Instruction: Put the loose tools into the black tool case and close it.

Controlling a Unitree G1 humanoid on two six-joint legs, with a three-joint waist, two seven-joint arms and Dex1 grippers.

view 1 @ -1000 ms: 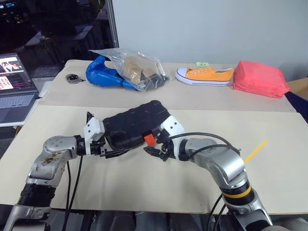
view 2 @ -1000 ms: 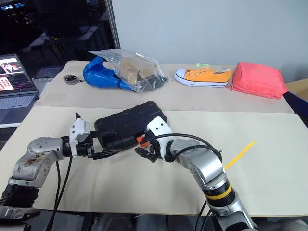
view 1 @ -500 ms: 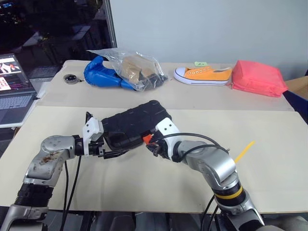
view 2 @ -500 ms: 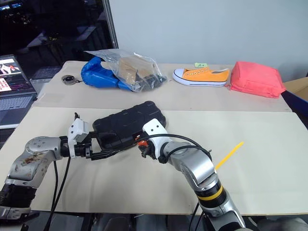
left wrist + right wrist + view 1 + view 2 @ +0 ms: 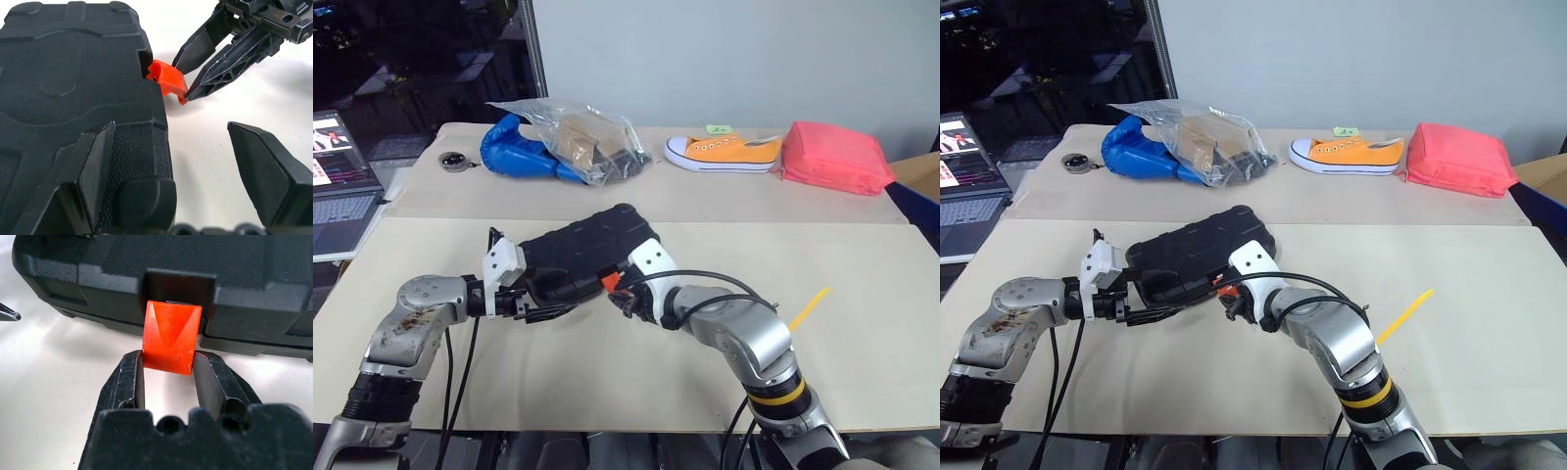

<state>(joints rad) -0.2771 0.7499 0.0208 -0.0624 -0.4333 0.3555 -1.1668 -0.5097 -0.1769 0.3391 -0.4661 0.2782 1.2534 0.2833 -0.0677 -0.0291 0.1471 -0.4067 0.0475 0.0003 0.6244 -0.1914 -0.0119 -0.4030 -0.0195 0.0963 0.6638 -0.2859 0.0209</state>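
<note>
closed black tool case (image 5: pixel 73 98), its orange latch (image 5: pixel 167 83) pinched by right end effector (image 5: pixel 183 85), left end effector (image 5: pixel 181 161) spread wide

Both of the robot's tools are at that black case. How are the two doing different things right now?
The right tool is pinched shut on the case's orange latch; the left tool stands wide open. The right one meets the black tool case at its latch edge, while the left has one finger lying on the lid, the other off its side. Both have two black fingers.

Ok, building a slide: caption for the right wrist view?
Right gripper pinching the orange latch of the closed black case.
</note>
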